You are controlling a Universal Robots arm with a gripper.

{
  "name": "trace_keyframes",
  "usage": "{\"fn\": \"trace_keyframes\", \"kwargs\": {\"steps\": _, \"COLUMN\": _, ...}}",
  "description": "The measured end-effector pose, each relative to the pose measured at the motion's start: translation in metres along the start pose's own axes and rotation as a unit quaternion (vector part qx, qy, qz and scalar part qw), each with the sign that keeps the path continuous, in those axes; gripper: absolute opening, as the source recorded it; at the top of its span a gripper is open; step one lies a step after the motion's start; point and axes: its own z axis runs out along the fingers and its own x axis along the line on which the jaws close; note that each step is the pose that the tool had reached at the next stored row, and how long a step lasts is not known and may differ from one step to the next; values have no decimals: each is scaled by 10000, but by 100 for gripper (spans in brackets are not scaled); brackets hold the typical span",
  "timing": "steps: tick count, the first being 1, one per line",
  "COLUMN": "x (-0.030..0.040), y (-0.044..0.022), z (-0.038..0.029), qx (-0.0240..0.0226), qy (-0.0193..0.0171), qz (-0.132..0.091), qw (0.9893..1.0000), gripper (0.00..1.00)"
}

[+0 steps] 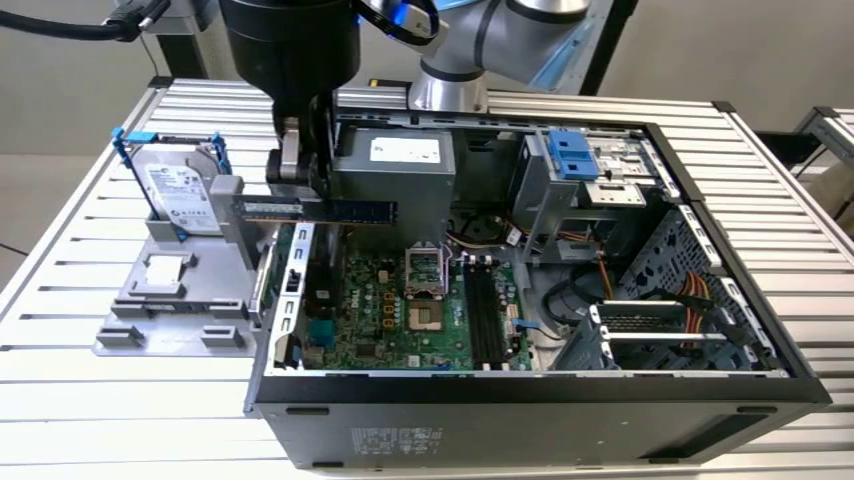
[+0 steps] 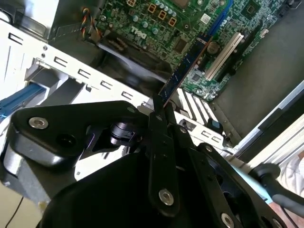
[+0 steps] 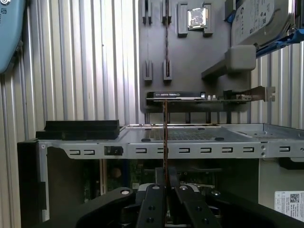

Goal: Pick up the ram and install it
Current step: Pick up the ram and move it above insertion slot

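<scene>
An open computer case lies on its side on a slatted metal table. Inside, a green motherboard lies flat, with a processor socket near its middle and long black slots just beside it, toward the exterior view's right. A grey power supply sits at the far end, next to a drive cage with blue latches. Orange and red cables run near the right wall. Outside the case, on the exterior view's left, a grey holder carries a hard drive standing on edge in a blue frame. An expansion card stands in the holder beside the case wall.
</scene>
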Motion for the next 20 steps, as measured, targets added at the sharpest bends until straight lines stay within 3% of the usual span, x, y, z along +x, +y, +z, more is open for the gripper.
{"fn": "trace_keyframes", "kwargs": {"steps": 20, "x": -9, "y": -219, "z": -3, "qx": 0, "qy": 0, "qz": -1, "qw": 10000, "gripper": 0}}
